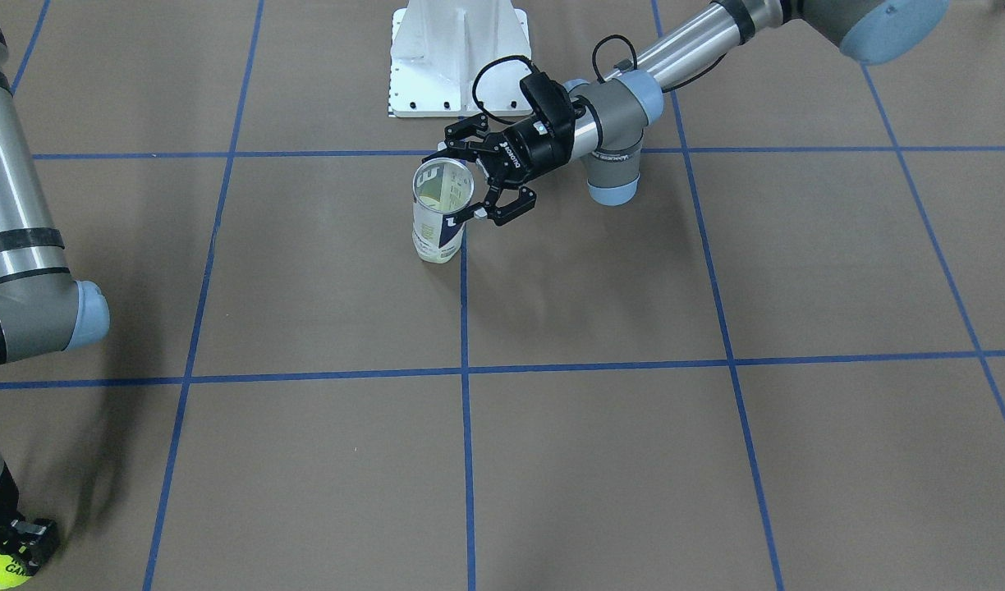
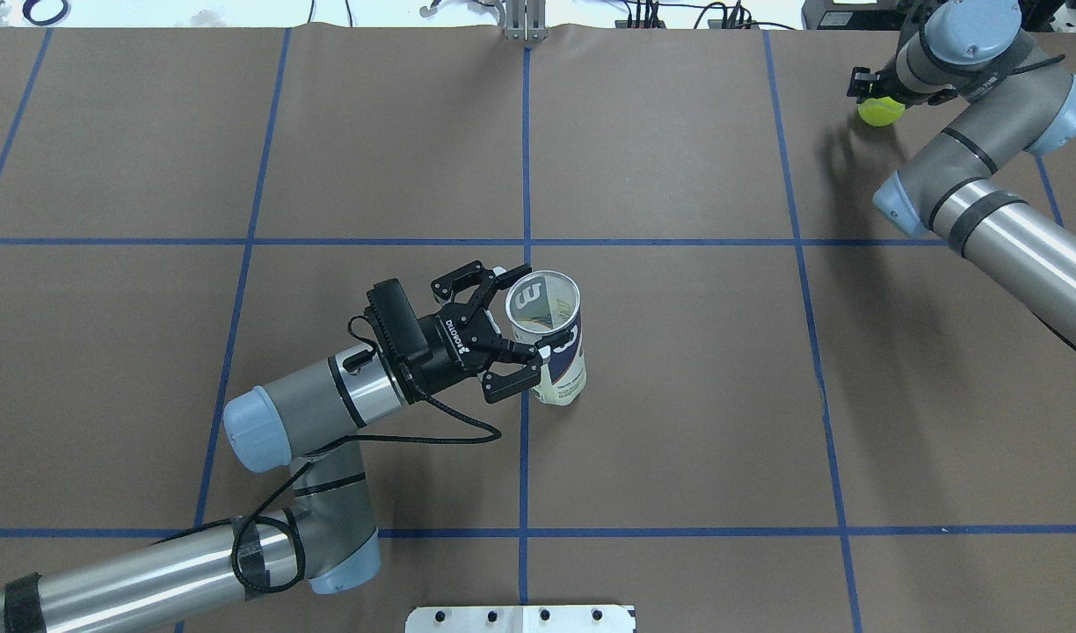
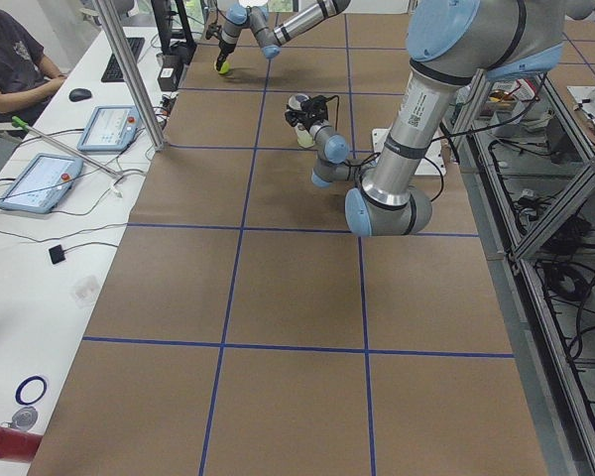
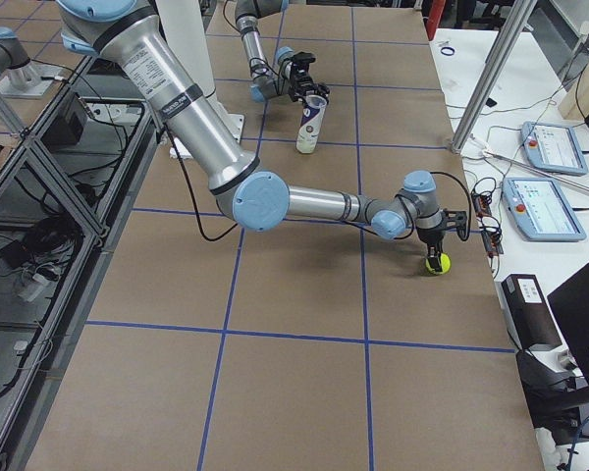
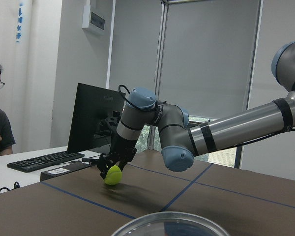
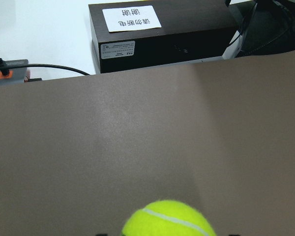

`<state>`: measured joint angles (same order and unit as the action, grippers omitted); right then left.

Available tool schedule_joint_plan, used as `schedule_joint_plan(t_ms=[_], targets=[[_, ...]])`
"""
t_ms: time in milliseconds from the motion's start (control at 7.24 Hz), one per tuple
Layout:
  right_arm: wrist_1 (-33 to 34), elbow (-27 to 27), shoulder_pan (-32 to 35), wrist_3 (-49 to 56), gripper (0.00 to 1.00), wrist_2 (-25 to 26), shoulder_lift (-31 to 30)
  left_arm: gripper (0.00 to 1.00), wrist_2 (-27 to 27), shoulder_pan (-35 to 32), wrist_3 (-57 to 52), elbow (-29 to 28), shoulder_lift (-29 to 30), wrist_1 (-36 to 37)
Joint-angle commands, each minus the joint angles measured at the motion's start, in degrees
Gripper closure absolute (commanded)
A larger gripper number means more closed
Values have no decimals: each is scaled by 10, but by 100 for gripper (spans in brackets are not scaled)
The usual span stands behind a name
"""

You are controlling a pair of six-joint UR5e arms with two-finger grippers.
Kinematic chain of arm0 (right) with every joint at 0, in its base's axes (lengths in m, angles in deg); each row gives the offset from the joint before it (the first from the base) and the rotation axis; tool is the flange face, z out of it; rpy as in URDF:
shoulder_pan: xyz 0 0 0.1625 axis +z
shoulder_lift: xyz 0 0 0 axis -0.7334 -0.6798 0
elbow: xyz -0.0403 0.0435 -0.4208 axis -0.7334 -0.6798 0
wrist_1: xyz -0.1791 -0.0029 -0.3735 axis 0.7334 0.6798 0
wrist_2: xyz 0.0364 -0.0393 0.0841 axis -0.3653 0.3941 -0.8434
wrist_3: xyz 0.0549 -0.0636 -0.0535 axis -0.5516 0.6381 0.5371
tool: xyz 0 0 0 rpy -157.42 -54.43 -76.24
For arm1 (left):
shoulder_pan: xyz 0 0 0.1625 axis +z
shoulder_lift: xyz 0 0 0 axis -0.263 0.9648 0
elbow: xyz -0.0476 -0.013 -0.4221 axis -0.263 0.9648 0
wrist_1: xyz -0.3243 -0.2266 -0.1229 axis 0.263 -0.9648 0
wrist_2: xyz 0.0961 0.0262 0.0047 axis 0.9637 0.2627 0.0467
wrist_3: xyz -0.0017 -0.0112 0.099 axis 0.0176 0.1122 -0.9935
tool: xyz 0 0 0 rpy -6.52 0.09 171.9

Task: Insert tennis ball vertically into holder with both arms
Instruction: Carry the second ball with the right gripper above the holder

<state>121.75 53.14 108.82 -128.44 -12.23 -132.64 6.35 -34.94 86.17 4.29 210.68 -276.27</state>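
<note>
Holder (image 2: 563, 352) upright mid-table, left gripper (image 2: 522, 313) pinching it near the rim. Right gripper (image 5: 112, 168) closing on tennis ball (image 5: 113, 176) at far corner, well apart. Looks like ball pickup. Next: lift, center over open mouth, lower straight down.

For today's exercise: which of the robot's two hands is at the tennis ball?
The right hand, closing on the tennis ball; the left hand clasps the holder instead.

We find the holder (image 2: 557, 356) mid-table at our left gripper (image 2: 529, 313), the tennis ball (image 2: 881, 112) far right, under our right gripper (image 2: 876, 98).
</note>
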Motion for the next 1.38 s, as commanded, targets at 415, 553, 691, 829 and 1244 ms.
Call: schedule_joint_plan(t_ms=[415, 553, 691, 829, 1244], targets=[[244, 313, 23, -69, 100, -156, -35, 8, 0, 1, 0, 0, 2, 1], [343, 423, 23, -93, 100, -196, -51, 8, 0, 5, 0, 0, 3, 1], [400, 495, 16, -136, 100, -208, -54, 8, 0, 6, 0, 1, 4, 1], [435, 556, -2, -184, 100, -233, -61, 8, 0, 13, 0, 1, 5, 1], [457, 673, -86, -340, 100, -241, -61, 8, 1, 26, 0, 2, 9, 1]])
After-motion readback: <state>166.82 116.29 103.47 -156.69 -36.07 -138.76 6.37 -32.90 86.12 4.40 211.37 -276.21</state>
